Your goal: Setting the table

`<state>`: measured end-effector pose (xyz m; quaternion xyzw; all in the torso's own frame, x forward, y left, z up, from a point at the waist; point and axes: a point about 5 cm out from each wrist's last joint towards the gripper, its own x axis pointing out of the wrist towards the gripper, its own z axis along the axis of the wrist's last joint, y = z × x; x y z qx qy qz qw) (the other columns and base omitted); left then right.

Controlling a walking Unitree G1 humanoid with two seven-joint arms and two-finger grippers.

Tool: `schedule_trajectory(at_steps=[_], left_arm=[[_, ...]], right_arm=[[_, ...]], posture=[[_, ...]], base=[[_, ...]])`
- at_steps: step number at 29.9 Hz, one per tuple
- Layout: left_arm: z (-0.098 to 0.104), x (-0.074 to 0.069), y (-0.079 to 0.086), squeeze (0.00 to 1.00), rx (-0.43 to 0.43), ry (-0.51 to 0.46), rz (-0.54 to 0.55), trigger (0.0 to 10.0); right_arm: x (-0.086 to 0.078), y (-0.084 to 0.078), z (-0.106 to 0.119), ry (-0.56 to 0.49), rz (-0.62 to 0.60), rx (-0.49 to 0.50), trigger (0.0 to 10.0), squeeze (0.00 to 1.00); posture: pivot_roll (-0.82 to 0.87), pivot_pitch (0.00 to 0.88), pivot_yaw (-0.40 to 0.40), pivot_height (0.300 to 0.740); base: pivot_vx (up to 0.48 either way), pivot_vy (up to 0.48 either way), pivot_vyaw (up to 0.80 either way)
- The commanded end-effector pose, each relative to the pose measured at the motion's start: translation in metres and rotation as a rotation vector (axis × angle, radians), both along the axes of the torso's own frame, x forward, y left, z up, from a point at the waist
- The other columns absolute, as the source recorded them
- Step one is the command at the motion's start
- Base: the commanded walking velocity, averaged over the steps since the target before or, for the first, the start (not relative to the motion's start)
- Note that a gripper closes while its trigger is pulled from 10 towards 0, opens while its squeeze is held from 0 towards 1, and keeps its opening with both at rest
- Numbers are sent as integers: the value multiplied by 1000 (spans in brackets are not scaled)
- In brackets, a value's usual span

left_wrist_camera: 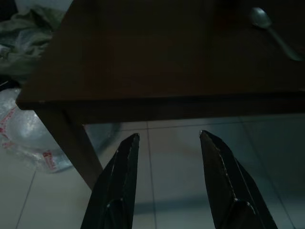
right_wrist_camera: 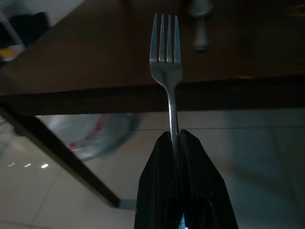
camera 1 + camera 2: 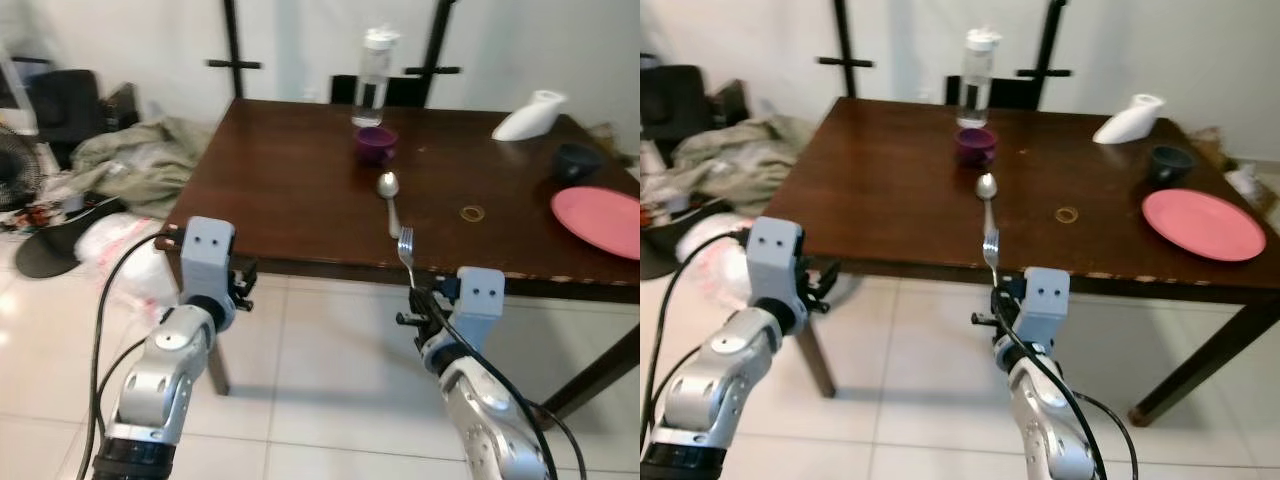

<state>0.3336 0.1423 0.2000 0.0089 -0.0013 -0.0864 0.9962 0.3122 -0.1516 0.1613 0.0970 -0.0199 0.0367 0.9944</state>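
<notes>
- One fork (image 2: 166,57) is gripped about level in the closed right claw (image 2: 177,136), short of the desk (image 3: 290,200) edge.
- Left claw (image 1: 169,143) is held open, empty.
- Next, placement beside the pink plate (image 3: 600,220) seems called for.

My right gripper's (image 2: 178,143) matt black plastic fingers pinch a slim, polished silver metal fork (image 2: 166,67). My left gripper's (image 1: 169,138) fingers have the same dull black finish. The dark brown wooden table (image 3: 290,190) has a smooth, faintly glossy top. On it lie a shiny metal spoon (image 3: 389,198), a matt pink round plate (image 3: 603,219), a clear plastic bottle (image 3: 373,80) and a glossy purple bowl (image 3: 376,145). The pale floor tiles (image 3: 320,390) are glossy. Crumpled grey-green cloth (image 3: 135,155) lies beside the table.
</notes>
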Motion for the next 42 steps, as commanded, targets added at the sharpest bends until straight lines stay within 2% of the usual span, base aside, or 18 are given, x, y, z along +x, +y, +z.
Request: schedule_trajectory(at_steps=[1, 7, 18, 42], left_arm=[[-3, -1, -3, 0, 1, 11, -11, 10000], [-3, 0, -3, 0, 0, 12, -11, 10000], [-4, 2, -3, 0, -21, 36, 3, 10000], [-7, 5, 1, 0, -12, 57, 45, 10000]], right_arm=[[-2, -3, -2, 4, -12, 7, 10000, 0], [-2, -2, -3, 7, -9, 11, 10000, 0], [-3, 1, -3, 13, 30, 27, 10000, 0], [-3, 6, -2, 4, 74, 13, 10000, 0]], posture=[[51, 105, 48, 740], [49, 106, 50, 740], [49, 107, 51, 740], [49, 102, 51, 740]], base=[[-289, 0, 0], [-283, 0, 0], [0, 0, 40], [0, 0, 792]])
